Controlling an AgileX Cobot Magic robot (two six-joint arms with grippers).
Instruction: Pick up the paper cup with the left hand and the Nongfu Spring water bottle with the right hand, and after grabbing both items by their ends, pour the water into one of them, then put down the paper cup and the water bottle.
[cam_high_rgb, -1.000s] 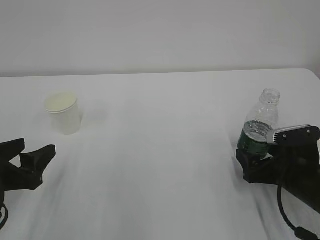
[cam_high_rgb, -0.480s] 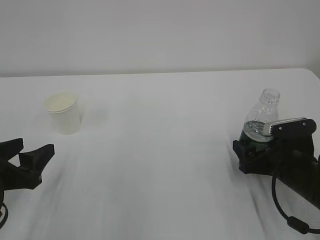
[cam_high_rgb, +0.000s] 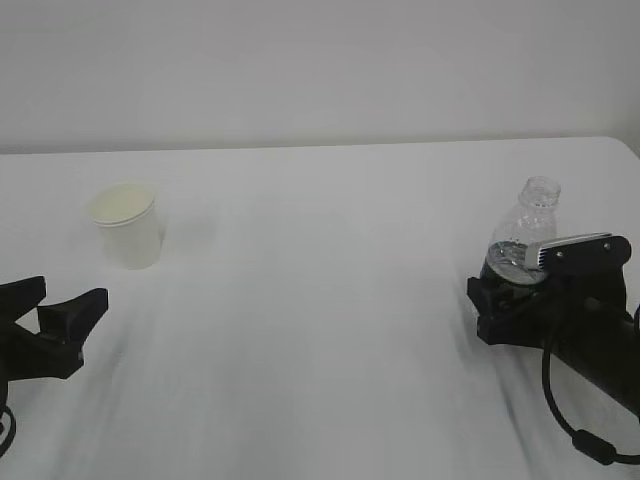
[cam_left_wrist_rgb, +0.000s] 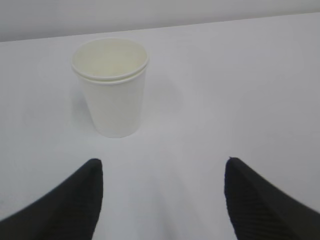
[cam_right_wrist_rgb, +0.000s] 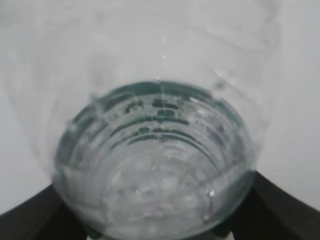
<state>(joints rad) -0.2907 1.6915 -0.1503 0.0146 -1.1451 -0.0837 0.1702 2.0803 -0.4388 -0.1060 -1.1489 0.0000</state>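
Note:
The white paper cup (cam_high_rgb: 128, 228) stands upright at the far left of the table. My left gripper (cam_high_rgb: 72, 295) is raised above the table in front of it, open and empty. In the left wrist view the paper cup (cam_left_wrist_rgb: 114, 90) is ahead and left of centre, clear of that gripper (cam_left_wrist_rgb: 162, 167). The Nongfu Spring water bottle (cam_high_rgb: 525, 225) stands at the right, uncapped, and my right gripper (cam_high_rgb: 505, 292) surrounds its lower end. In the right wrist view the bottle (cam_right_wrist_rgb: 160, 150), with water in it, fills the frame. The black fingers (cam_right_wrist_rgb: 285, 210) lie close on both sides; a firm grip cannot be made out.
A white table (cam_high_rgb: 320, 300) spreads across the view, with a plain pale wall behind it. Its far right corner (cam_high_rgb: 625, 145) lies just behind the bottle. The right arm's cable (cam_high_rgb: 570, 430) loops down at the lower right.
My right gripper has slid forward round the bottle's lower part and its fingers have narrowed. The green label is now mostly hidden. The left gripper and cup have not moved.

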